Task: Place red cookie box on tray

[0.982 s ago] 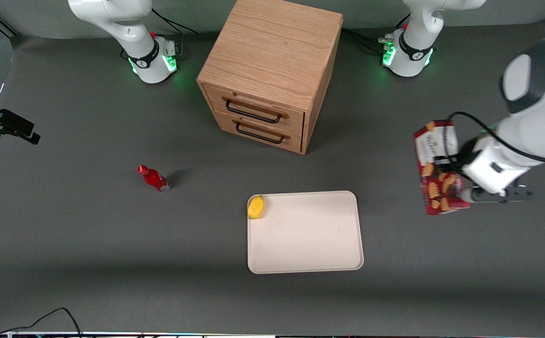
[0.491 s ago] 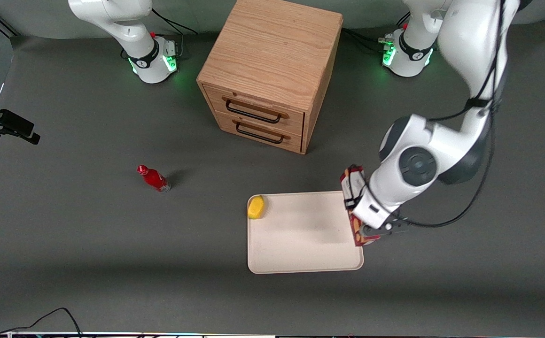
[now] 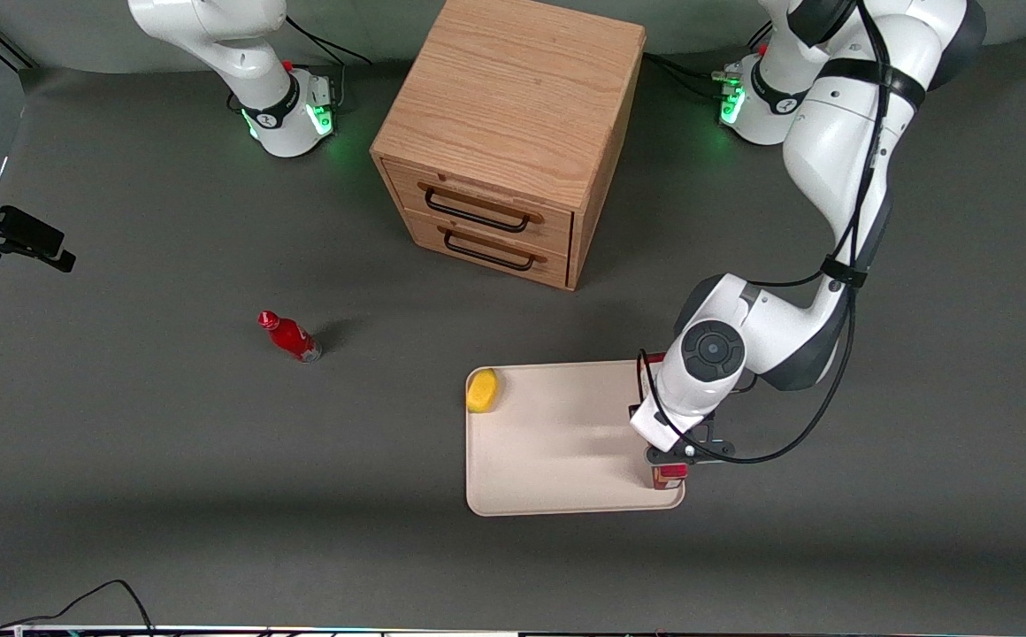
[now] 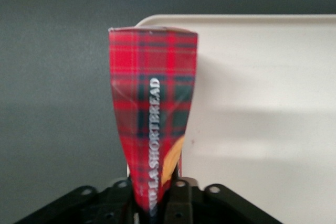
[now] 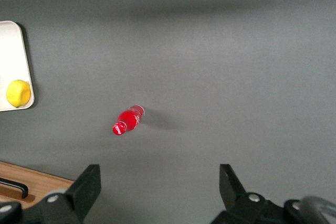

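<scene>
Tool (image 3: 670, 460) clamps red cookie box (image 4: 152, 114) over tray (image 3: 557, 442) corner; dark grey table (image 3: 168, 442).

Tray middle: bare cream floor of the tray (image 3: 566, 442), open from above.
Tray corners: a lemon (image 3: 482, 390) in the corner nearest the drawer cabinet (image 3: 507, 141); the hand (image 3: 674, 460) clamped on the red cookie box (image 3: 669, 475) at the working arm's near corner.
Parked arm's side of the tabletop (image 3: 124, 442): only a small red bottle (image 3: 290, 336).
</scene>
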You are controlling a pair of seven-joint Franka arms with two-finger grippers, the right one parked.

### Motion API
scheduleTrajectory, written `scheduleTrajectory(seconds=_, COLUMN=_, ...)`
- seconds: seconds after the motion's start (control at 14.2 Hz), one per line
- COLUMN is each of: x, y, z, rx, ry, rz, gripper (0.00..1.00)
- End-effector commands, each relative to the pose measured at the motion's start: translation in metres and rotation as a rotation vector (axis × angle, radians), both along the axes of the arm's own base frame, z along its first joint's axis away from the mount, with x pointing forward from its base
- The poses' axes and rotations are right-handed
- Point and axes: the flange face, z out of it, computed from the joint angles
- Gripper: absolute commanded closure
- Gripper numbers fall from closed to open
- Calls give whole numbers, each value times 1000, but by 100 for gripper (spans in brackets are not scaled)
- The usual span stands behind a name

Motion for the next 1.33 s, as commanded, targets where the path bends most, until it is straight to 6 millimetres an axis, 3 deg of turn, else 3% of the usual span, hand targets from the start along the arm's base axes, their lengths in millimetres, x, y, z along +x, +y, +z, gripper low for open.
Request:
scheduleTrajectory(seconds=0.0, x=7, y=4, z=20, rx=14, ry=-30, rz=13, gripper=0)
scheduleTrajectory(seconds=0.14, x=2, y=13, z=53, rx=56, ry=11, rz=28, gripper=0)
scheduleTrajectory(seconds=0.28, x=-7, y=39, z=129, rx=39, ry=75, rz=22, gripper=0)
scheduleTrajectory(seconds=0.42, x=-18, y=106, z=217, rx=1, ry=129, rz=-24, gripper=0)
scheduleTrajectory(seconds=0.63, x=-53, y=188, z=297, rx=-15, ry=208, rz=-118, gripper=0)
scheduleTrajectory(seconds=0.77, x=-78, y=230, z=321, rx=-12, ry=233, rz=-173, gripper=0)
scheduleTrajectory(seconds=0.91, x=-105, y=264, z=314, rx=-24, ry=239, rz=-207, gripper=0)
scheduleTrajectory(seconds=1.05, x=-124, y=280, z=301, rx=-34, ry=215, rz=-217, gripper=0)
scheduleTrajectory(seconds=1.26, x=-120, y=285, z=305, rx=-33, ry=243, rz=-261, gripper=0)
